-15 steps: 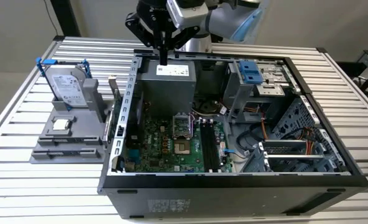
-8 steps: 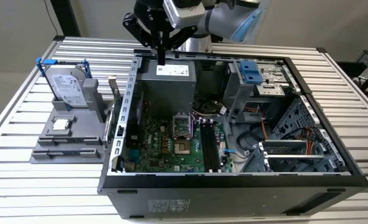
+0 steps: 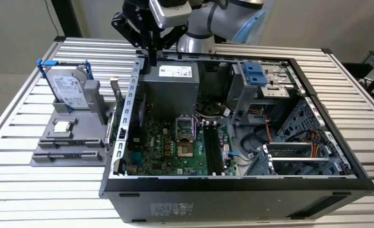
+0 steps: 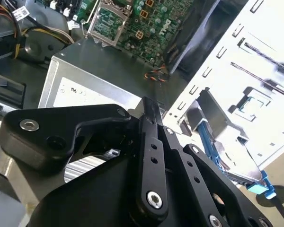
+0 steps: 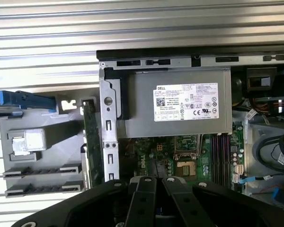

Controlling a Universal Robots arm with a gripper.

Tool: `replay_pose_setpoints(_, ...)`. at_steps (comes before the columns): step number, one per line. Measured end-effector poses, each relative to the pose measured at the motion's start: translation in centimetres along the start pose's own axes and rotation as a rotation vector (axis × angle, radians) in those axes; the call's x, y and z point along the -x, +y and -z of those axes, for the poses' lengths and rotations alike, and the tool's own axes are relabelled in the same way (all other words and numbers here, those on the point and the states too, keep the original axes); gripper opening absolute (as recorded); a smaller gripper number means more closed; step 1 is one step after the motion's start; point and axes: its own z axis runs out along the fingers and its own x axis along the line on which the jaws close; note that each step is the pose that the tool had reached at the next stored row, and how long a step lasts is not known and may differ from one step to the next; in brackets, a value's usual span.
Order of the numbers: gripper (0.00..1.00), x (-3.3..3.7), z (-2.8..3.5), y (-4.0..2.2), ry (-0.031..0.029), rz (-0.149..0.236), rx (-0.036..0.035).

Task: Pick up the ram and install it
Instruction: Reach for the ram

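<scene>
Gripper [image 3: 153, 58] above power supply [image 3: 171, 90], at far corner of case [image 3: 238, 183] on exterior view's left. Fingers together, nothing clamped. Ram [image 5: 91, 142] stands on edge in grey holder [image 3: 67, 154], just beside case wall, apart from gripper. Holder near table [image 3: 22, 190] edge, exterior view's left.

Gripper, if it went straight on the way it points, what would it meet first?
Probably the grey power supply, near its edge by the case wall; the gripper points down at it. Depth is unclear, so possibly the wall's rim.
</scene>
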Motion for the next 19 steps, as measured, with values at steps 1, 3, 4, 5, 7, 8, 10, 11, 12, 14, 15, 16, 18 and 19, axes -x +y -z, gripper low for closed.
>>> replay_pose_setpoints(1, 0.00, -0.27, 0.01, -0.02, 0.0001, 0.000, 0.0000)
replay_pose_setpoints(3, 0.00, -0.86, 0.02, -0.06, 0.0001, 0.000, -0.0001)
replay_pose_setpoints(4, 0.00, -1.14, 0.03, -0.08, 0.0001, 0.000, -0.0001)
replay_pose_setpoints(5, 0.00, -1.38, 0.03, -0.10, 0.0001, 0.000, -0.0001)
replay_pose_setpoints(7, 0.00, -1.84, 0.04, -0.13, 0.0001, 0.001, 0.0000)
replay_pose_setpoints(8, 0.00, -2.05, 0.05, -0.14, 0.0001, 0.001, -0.0001)
replay_pose_setpoints(10, 0.00, -2.40, 0.05, -0.17, 0.0002, 0.003, 0.0000)
replay_pose_setpoints(11, 0.00, -2.57, 0.06, -0.18, 0.0002, 0.004, 0.0000)
replay_pose_setpoints(12, 0.00, -2.76, 0.06, -0.19, 0.0002, 0.005, 0.0001)
replay_pose_setpoints(14, 0.00, -3.13, 0.07, -0.22, 0.0004, 0.008, 0.0001)
replay_pose_setpoints(15, 0.00, -3.28, 0.07, -0.23, 0.0006, 0.011, 0.0002)
replay_pose_setpoints(16, 0.00, -3.42, 0.08, -0.24, 0.0008, 0.016, 0.0003)
replay_pose_setpoints(18, 0.00, -3.65, 0.08, -0.26, 0.0013, 0.026, 0.0005)
replay_pose_setpoints(19, 0.00, -3.78, 0.08, -0.27, 0.0015, 0.031, 0.0006)
